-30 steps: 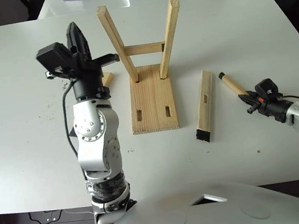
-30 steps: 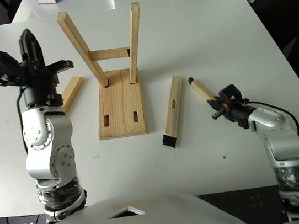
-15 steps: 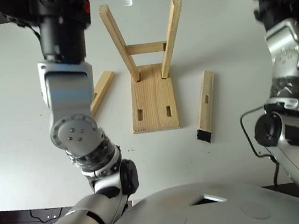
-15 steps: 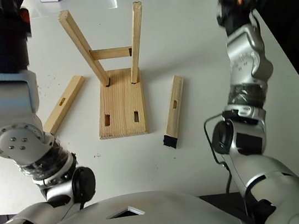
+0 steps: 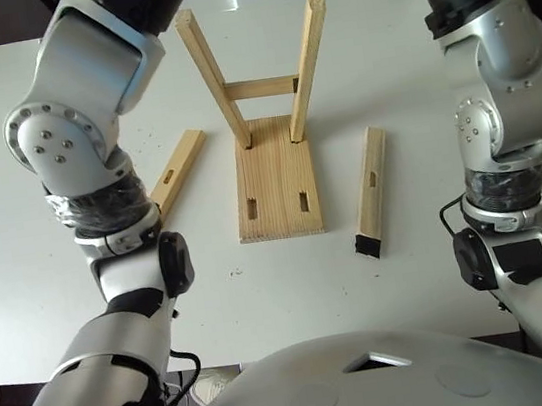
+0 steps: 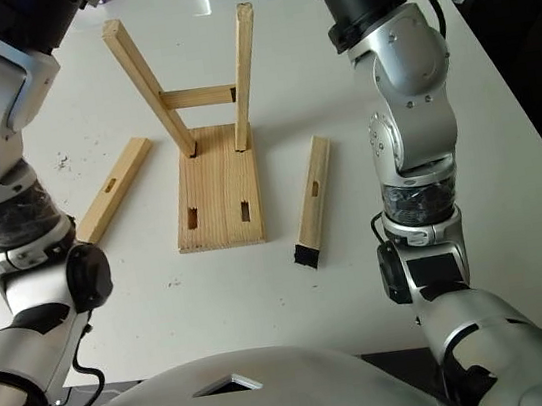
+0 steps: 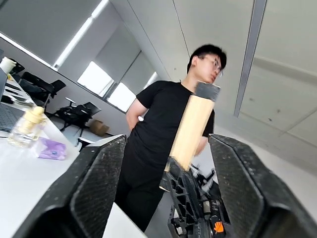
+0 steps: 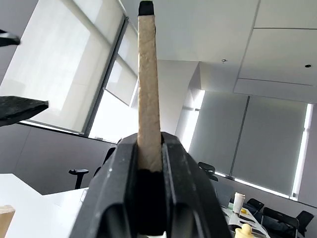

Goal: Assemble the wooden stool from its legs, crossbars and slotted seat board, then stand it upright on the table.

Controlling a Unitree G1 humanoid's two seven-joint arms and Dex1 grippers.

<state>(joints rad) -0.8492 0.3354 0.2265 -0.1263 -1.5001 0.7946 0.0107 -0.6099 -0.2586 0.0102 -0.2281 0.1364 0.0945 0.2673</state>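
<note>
One crossbar (image 8: 147,84) is clamped in the right gripper (image 8: 149,148), held high. Left gripper (image 7: 166,141) also high, fingers (image 7: 94,188) spread wide, holding nothing. Seat board (image 5: 277,197) lies flat on the table (image 5: 9,160), fitted legs (image 5: 214,80) and crossbar (image 5: 260,88) standing on it; one loose leg (image 5: 371,192) lies to its right, another loose leg (image 5: 177,169) to its left

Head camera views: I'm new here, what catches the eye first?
A half-built stool sits mid-table: two legs joined by a crossbar stand up from the flat seat board. Loose legs lie on each side. The right gripper, up high, has its fingers shut on another wooden piece.
</note>
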